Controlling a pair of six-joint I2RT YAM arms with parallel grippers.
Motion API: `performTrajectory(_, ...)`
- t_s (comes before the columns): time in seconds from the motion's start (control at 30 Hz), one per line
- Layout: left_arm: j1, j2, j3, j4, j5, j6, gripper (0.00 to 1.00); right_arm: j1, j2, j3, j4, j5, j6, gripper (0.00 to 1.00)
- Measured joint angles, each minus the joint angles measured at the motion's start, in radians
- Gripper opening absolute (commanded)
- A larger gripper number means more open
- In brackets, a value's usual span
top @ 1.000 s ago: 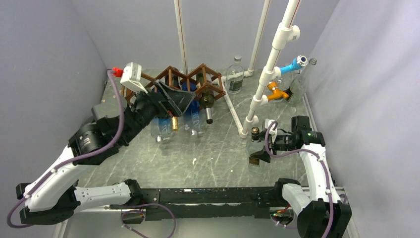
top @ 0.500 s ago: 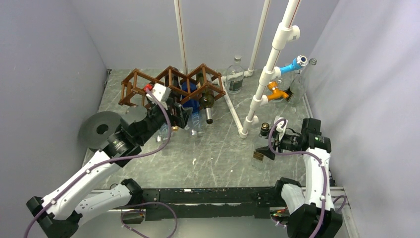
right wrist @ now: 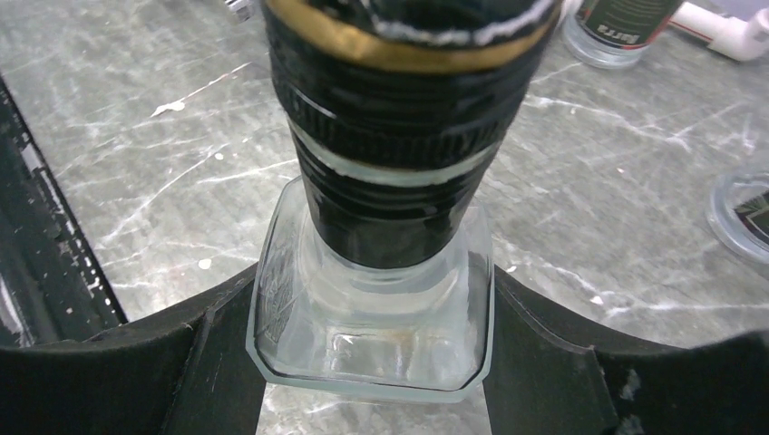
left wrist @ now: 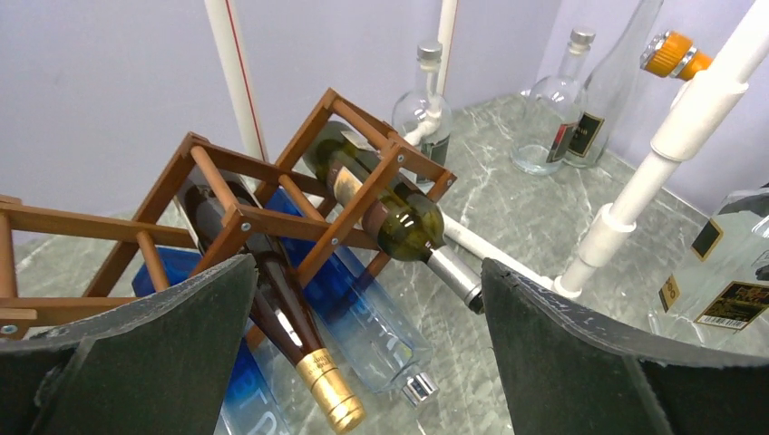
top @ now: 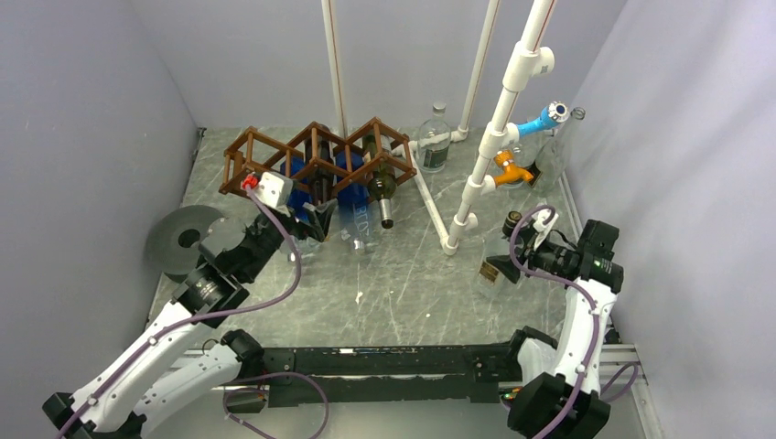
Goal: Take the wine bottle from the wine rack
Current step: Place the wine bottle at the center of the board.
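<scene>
The brown wooden wine rack (top: 316, 157) stands at the back left and also shows in the left wrist view (left wrist: 272, 208). It holds a green wine bottle (left wrist: 390, 213) with a silver neck, a dark bottle with a gold cap (left wrist: 304, 349) and a blue-tinted clear bottle (left wrist: 376, 317). My left gripper (top: 314, 218) is open and empty just in front of the rack, with the bottle necks between its fingers in the left wrist view (left wrist: 367, 362). My right gripper (right wrist: 376, 362) is shut on a clear square bottle (right wrist: 376, 308) with a black cap, at the right (top: 501, 265).
A white pipe frame (top: 476, 178) with blue and orange fittings stands right of the rack. Clear glass bottles stand at the back (top: 434, 139) and back right (top: 549, 155). A grey disc (top: 178, 240) lies at the left. Walls close in on three sides.
My left arm has swung its gripper down and back in front of the rack's lower bottles. My right arm has carried the clear square bottle to the right and a little farther back.
</scene>
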Motion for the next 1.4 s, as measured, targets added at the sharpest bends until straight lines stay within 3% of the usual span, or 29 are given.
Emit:
performTrajectory(0.5, 0.002, -0.016, -0.016, 0.029, -0.043, 0.031, 1.00, -0.058, -0.040, -0.068, 0.426, 0.107, 0.457, 0.00)
performTrajectory(0.9, 0.005, -0.029, -0.018, 0.029, -0.049, 0.057, 1.00, -0.075, -0.001, -0.106, 0.643, 0.227, 0.652, 0.00)
performTrajectory(1.4, 0.011, -0.032, -0.021, 0.029, -0.049, 0.071, 1.00, -0.078, 0.228, -0.123, 1.043, 0.360, 0.836, 0.00)
